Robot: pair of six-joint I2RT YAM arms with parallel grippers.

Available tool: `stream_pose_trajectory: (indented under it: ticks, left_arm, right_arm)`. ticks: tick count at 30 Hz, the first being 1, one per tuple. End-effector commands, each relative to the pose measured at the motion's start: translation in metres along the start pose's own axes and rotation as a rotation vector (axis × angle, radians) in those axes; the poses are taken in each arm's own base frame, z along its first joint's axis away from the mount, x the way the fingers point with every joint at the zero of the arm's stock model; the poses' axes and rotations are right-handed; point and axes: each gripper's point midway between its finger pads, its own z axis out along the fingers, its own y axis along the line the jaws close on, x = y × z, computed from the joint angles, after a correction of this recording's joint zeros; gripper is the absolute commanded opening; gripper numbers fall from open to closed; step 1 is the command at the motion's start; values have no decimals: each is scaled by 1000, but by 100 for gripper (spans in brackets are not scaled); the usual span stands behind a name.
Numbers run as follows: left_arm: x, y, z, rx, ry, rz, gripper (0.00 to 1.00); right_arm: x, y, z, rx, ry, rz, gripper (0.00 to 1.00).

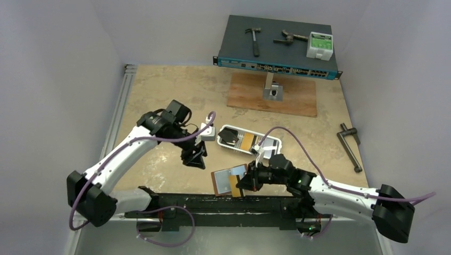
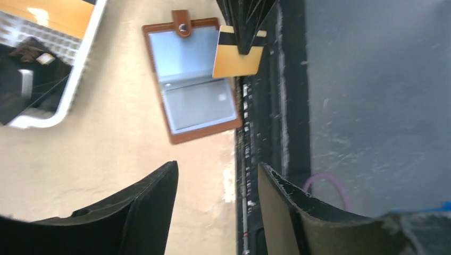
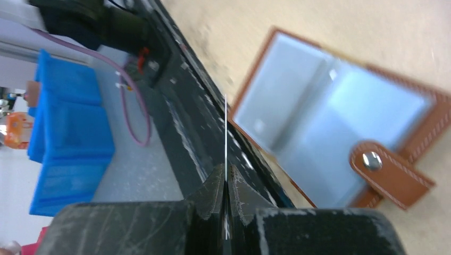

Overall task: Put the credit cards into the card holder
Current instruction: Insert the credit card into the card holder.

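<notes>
The card holder (image 1: 223, 178) is a brown leather wallet lying open near the table's front edge, its clear pockets up (image 2: 194, 85) (image 3: 330, 127). My right gripper (image 1: 248, 179) (image 3: 225, 178) is shut on an orange-yellow credit card (image 1: 235, 185) with a black stripe (image 2: 237, 56), held tilted toward flat over the wallet's near-right part; in the right wrist view it shows edge-on as a thin line (image 3: 225, 133). My left gripper (image 1: 195, 157) (image 2: 218, 170) hangs open and empty left of the wallet. More credit cards, black (image 1: 230, 137) and orange (image 1: 246, 141), lie in the white tray.
The white tray (image 1: 275, 142) (image 2: 80, 69) sits just behind the wallet. A black rail (image 1: 213, 201) runs along the near edge. At the back are a wooden board (image 1: 298, 98) and a network switch (image 1: 276, 53) with tools on it. A metal clamp (image 1: 350, 149) lies right.
</notes>
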Motion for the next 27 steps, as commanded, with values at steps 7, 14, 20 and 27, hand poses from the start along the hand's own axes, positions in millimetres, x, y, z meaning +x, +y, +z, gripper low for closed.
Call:
stream_pose_trajectory:
  ticks: [7,14,20,27]
  left_arm:
    - [66,-23,-28,-155,271,934,99]
    - [58,-22,12,-95,118,1028,100]
    - [34,-1,55,-227,-119,1277,100]
    - [38,16,92,-140,-101,1357,88]
  right_arm:
    - [-18,-15,13,28,-106,32,0]
    - [-30,-21,13,24,-176,58,0]
    - [-39,-38,8,37,-213,76,0]
    - [-36,-51,13,57,-192,96,0]
